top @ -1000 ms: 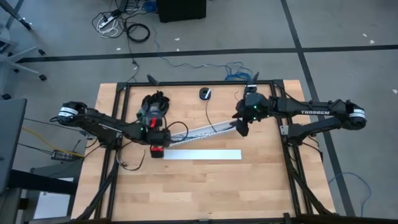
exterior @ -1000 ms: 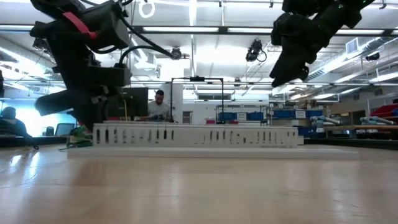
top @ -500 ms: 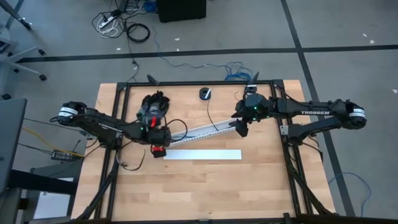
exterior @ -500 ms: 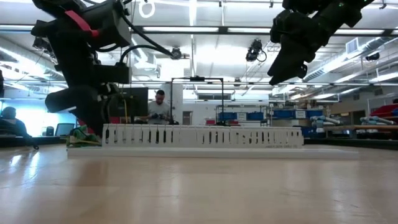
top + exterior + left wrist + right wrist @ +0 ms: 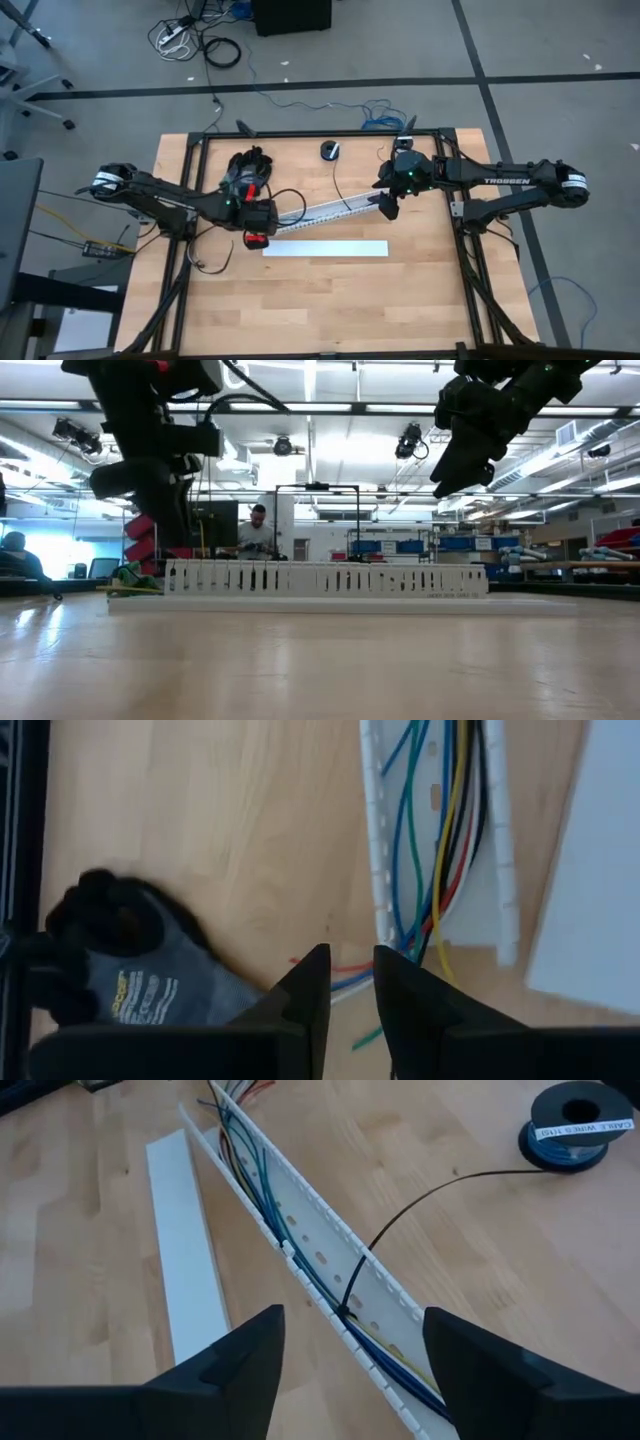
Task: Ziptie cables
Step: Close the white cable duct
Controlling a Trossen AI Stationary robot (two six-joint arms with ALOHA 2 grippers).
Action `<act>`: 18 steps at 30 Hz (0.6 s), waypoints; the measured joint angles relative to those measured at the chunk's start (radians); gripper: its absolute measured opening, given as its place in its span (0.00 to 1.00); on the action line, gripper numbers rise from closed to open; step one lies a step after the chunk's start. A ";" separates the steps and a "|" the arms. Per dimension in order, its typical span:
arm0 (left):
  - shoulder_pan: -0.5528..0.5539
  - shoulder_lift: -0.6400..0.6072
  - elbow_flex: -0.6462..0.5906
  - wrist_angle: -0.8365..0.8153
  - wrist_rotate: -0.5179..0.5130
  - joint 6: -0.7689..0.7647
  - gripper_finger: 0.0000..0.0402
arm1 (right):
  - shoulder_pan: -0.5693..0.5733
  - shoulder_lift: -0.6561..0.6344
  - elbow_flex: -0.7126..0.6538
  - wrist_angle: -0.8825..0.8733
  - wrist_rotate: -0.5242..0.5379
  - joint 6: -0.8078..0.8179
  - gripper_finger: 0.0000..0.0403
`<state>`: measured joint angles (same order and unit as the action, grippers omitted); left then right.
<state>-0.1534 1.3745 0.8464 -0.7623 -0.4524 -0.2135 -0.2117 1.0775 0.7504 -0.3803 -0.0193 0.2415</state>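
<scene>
Cables [image 5: 262,1175], several coloured strands, in one white slotted duct [image 5: 330,1265], bound by one black ziptie [image 5: 346,1312] with its tail trailing over the wood. Right gripper [image 5: 350,1355] above that tie, fingers [image 5: 225,1365] spread wide, grasping nothing. Left gripper [image 5: 350,985] over the duct's other end, fingers [image 5: 308,982] parted by a narrow gap, empty; wire ends just beyond the tips. One flat white cover strip [image 5: 325,248] beside the duct. One black glove [image 5: 120,960] near the left fingers. One dark spool [image 5: 578,1125] well apart.
</scene>
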 joint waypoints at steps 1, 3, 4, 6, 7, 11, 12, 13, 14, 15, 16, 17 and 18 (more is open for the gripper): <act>-0.002 -0.007 -0.002 0.027 0.000 0.000 0.18 | 0.002 -0.002 0.000 -0.003 0.000 0.000 0.59; -0.004 -0.023 -0.002 0.117 0.001 0.005 0.18 | 0.010 -0.009 0.000 -0.014 0.009 -0.003 0.60; -0.004 -0.034 -0.002 0.169 0.008 0.022 0.18 | 0.015 -0.017 0.000 -0.023 0.020 -0.004 0.60; 0.000 -0.049 -0.002 0.299 0.053 0.065 0.18 | 0.024 -0.037 0.000 -0.051 0.046 -0.009 0.61; 0.008 -0.055 -0.002 0.367 0.084 0.087 0.18 | 0.028 -0.049 0.000 -0.070 0.058 -0.012 0.62; 0.090 -0.038 0.005 0.554 0.292 0.105 0.18 | 0.035 -0.111 0.000 -0.148 0.091 -0.011 0.64; 0.112 -0.022 0.013 0.583 0.322 0.101 0.18 | 0.035 -0.126 0.000 -0.168 0.099 -0.009 0.64; 0.131 -0.005 0.021 0.594 0.335 0.098 0.18 | 0.035 -0.139 0.000 -0.186 0.105 -0.007 0.65; 0.152 0.018 0.033 0.594 0.339 0.098 0.18 | 0.035 -0.151 0.000 -0.205 0.112 -0.008 0.65; 0.170 0.041 0.051 0.598 0.340 0.102 0.18 | 0.035 -0.164 0.000 -0.223 0.121 -0.008 0.66; 0.185 0.065 0.071 0.607 0.347 0.107 0.18 | 0.035 -0.175 0.000 -0.239 0.130 -0.008 0.66; 0.200 0.088 0.094 0.610 0.364 0.117 0.19 | 0.035 -0.183 0.000 -0.252 0.138 -0.008 0.66; 0.212 0.106 0.120 0.606 0.381 0.130 0.20 | 0.035 -0.190 0.000 -0.258 0.146 -0.008 0.67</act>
<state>0.0585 1.4808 0.9662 -0.1568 -0.0711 -0.0832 -0.1764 0.8877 0.7506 -0.6388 0.1272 0.2337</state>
